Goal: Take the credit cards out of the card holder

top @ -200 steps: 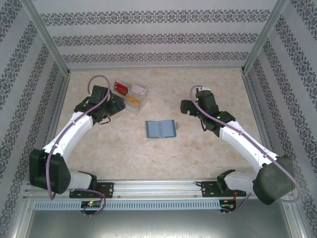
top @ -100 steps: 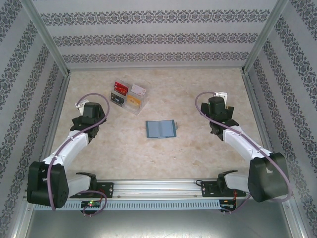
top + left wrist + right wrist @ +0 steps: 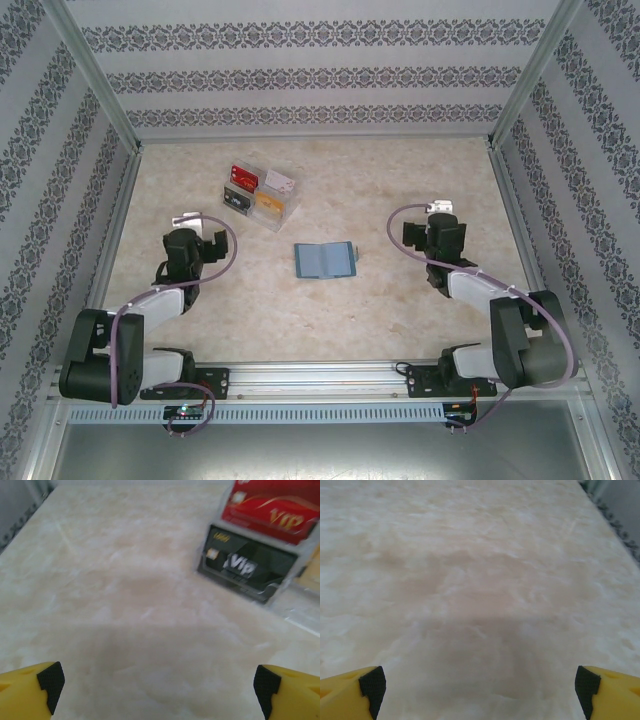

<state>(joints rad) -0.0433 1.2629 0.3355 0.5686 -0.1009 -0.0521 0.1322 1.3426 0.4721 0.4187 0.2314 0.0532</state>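
The blue-grey card holder (image 3: pixel 326 259) lies open and flat in the middle of the table, both halves showing. Credit cards sit in a clear tray (image 3: pixel 287 213) to its upper left: a red card (image 3: pixel 243 177), a white card (image 3: pixel 280 181), a dark card (image 3: pixel 237 199) and an orange card (image 3: pixel 270 203). My left gripper (image 3: pixel 193 222) hangs open over bare table, short of the tray. In the left wrist view the red card (image 3: pixel 272 510) and the dark card (image 3: pixel 247 565) lie ahead to the right of the left gripper (image 3: pixel 159 685). My right gripper (image 3: pixel 437 212) is open over bare table, right of the holder, and the right gripper (image 3: pixel 479 685) has nothing between its fingers.
Patterned walls with metal posts (image 3: pixel 110 100) close in the marble table on three sides. The arm bases sit on a rail (image 3: pixel 320 380) along the near edge. Bare table lies between each gripper and the holder.
Both arms have drawn back toward their bases, the left away from the tray and the right away from the middle. Both grippers stayed open. The holder and tray have not moved.
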